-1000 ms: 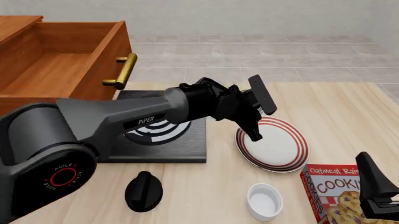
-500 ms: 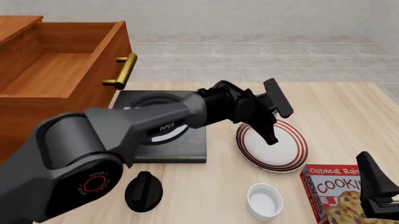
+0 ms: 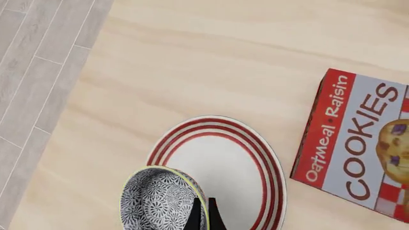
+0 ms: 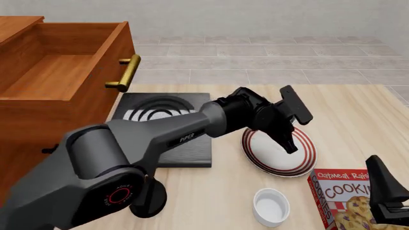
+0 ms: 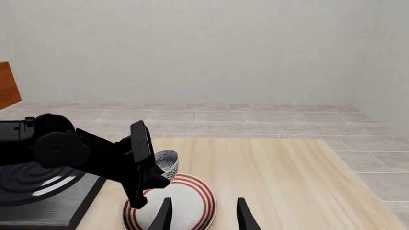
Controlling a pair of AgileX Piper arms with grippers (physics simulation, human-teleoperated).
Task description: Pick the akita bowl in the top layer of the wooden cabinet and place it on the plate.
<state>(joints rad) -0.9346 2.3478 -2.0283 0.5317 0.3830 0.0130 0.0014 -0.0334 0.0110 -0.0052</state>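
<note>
My left gripper (image 3: pixel 203 216) is shut on the rim of the akita bowl (image 3: pixel 160 199), whose speckled inside faces the left wrist camera. The bowl hangs over one edge of the red-ringed plate (image 3: pixel 223 160); whether they touch I cannot tell. In the front view the left gripper (image 4: pixel 289 142) reaches over the plate (image 4: pixel 271 158) and hides the bowl. From the right wrist view the bowl (image 5: pixel 166 162) shows behind the left arm, above the plate (image 5: pixel 185 199). The wooden cabinet (image 4: pixel 32 115) stands at the left, its top layer (image 4: pixel 64 72) pulled out and bare inside. My right gripper (image 5: pixel 203 215) is open at the near right.
A black stove (image 4: pixel 160 112) with white rings lies between cabinet and plate. A white ramekin (image 4: pixel 270 206) and an Oatmeal Raisin cookie box (image 4: pixel 345 201) sit near the front edge. The drawer's brass handle (image 4: pixel 126 73) juts toward the stove. A black knob-shaped object (image 4: pixel 150 199) lies front left.
The left gripper has carried the bowl a little further to the right over the plate. The right arm has not moved.
</note>
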